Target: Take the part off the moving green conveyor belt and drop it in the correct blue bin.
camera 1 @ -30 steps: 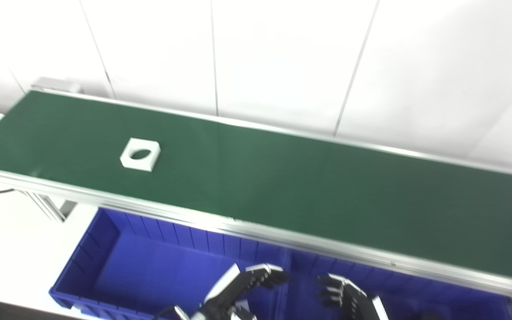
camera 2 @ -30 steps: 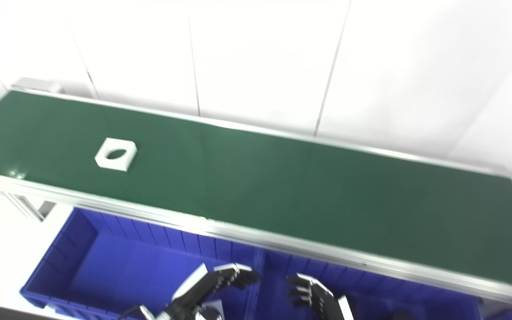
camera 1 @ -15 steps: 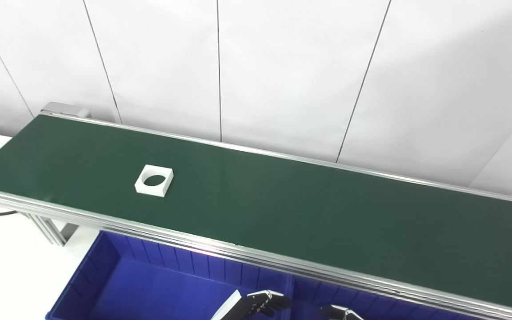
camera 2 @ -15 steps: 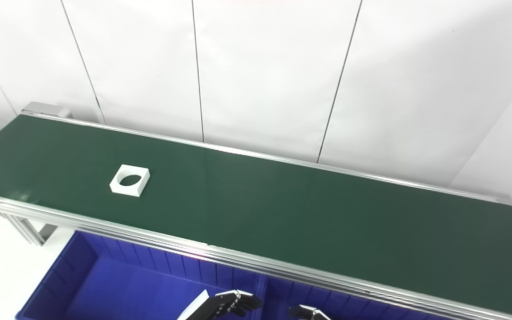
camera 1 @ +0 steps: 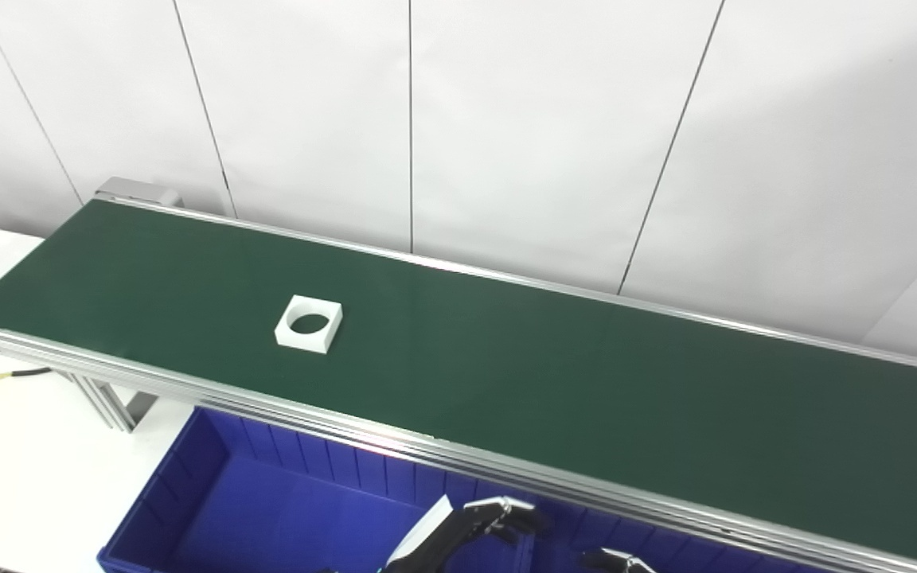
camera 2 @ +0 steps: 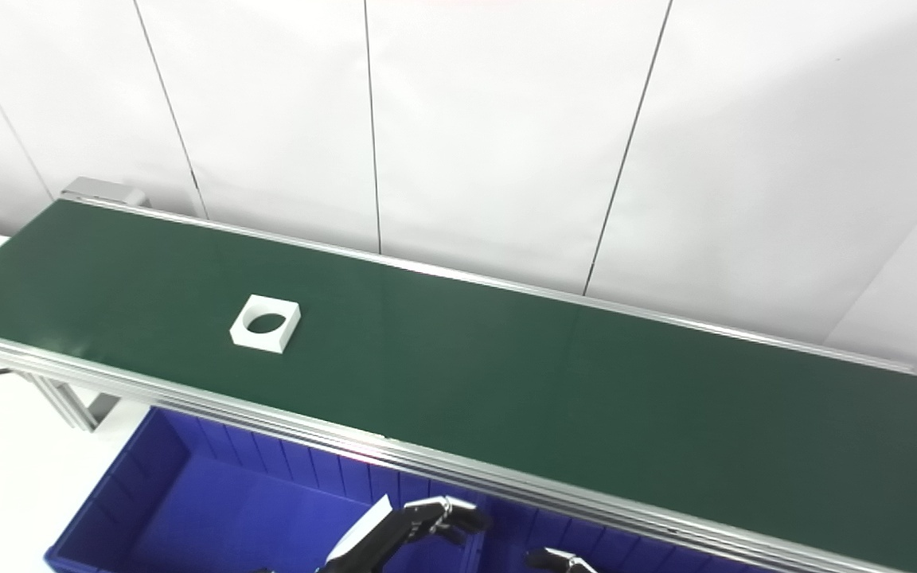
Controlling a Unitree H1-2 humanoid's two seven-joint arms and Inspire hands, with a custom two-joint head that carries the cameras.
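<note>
White panelled wall (camera 1: 506,119), dark seams

Left hand (camera 1: 470,527) enters at the bottom edge, raised, fingers (camera 1: 516,516) loosely curled and apart, holding nothing. Right hand (camera 1: 616,560) shows only its fingertips at the bottom edge; its pose cannot be judged.
</note>
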